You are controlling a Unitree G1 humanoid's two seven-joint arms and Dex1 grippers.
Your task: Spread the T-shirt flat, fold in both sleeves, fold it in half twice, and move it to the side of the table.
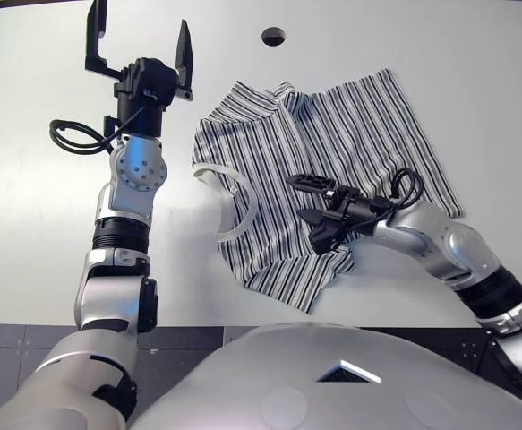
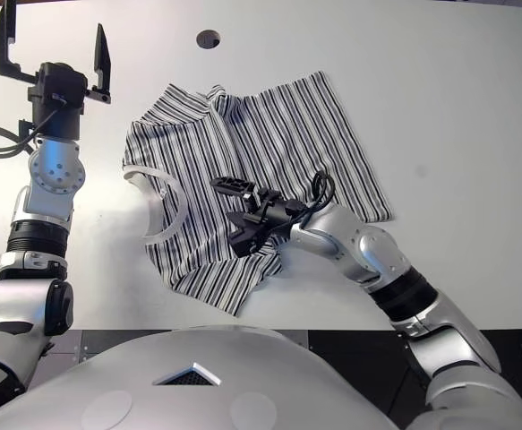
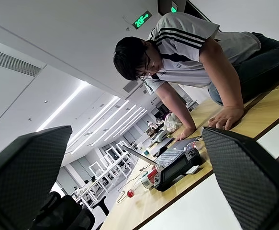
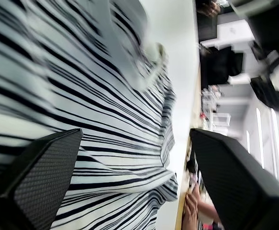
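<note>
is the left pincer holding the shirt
No, the left pincer is open over the white table, off to the side of the striped shirt and not touching it.

We are in a large open-plan office or lab. Before us is a white desk (image 1: 475, 81) with a round cable hole (image 1: 274, 36) in its top. Beyond it, a wooden desk (image 3: 125, 213) carries a laptop (image 3: 170, 154), a handheld controller (image 3: 177, 167) and a bottle (image 3: 140, 184). Farther back, rows of white desks (image 3: 111, 168) and black office chairs (image 3: 77, 215) run under long ceiling light strips (image 3: 101, 127), with a green-lit sign (image 3: 142, 19) overhead.
</note>
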